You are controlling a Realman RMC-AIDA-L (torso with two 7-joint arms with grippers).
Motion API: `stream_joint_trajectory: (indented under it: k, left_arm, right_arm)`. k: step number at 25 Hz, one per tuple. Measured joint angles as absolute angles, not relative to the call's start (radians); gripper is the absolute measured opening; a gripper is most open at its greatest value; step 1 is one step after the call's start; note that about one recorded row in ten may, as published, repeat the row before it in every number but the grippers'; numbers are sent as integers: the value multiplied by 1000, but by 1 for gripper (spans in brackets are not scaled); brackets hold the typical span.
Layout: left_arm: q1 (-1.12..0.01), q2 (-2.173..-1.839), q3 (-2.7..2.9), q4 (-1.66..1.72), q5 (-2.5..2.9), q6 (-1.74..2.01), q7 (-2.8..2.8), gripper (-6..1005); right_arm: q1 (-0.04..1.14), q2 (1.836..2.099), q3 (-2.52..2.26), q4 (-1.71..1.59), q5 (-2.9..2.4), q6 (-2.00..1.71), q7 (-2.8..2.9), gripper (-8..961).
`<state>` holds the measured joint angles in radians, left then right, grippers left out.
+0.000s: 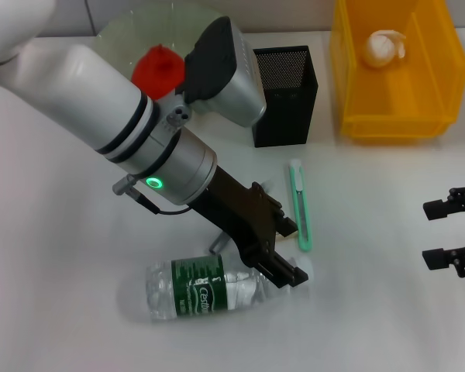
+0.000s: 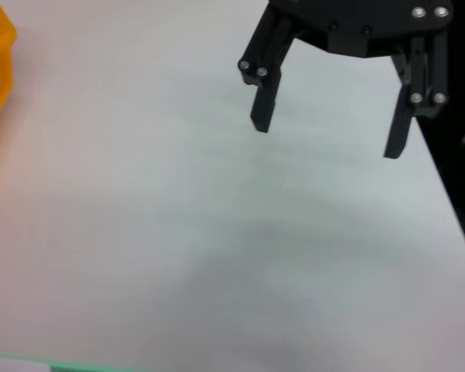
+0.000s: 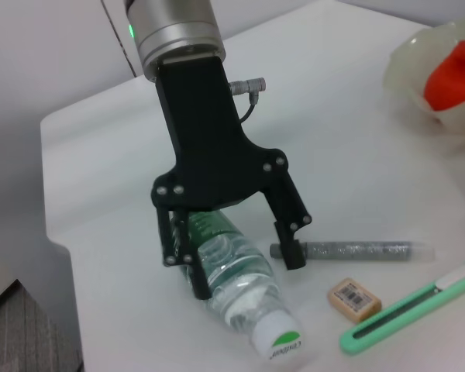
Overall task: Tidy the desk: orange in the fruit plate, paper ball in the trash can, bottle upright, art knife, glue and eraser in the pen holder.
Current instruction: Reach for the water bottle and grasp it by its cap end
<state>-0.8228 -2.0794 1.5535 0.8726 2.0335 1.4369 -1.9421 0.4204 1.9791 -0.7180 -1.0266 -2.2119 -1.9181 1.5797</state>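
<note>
While one bottle [image 1: 205, 288] lies flat, left claw [image 1: 283, 254] straddles it, released.

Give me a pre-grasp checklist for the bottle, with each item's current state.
1. Left gripper open: ok.
2. Fingers straddle the bottle: ok in the right wrist view, one finger on each side.
3. Bottle upright: not ok, it lies on its side on the desk.
4. Cap on the bottle: ok, white cap with a green mark.
5. Nearby clutter: not ok, glue stick, eraser and art knife lie close.
6. Right gripper out of the way: ok, at the desk's right edge.
</note>
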Motion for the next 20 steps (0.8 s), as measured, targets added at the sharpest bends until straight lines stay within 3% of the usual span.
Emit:
stream_joint_trajectory:
  k: [20]
  left_arm:
    - [-839, -2080, 1754, 882, 2031, 1303, -2002, 768]
  right_arm:
    - [409, 1974, -716, -1022, -2221, -1912, 1585, 809]
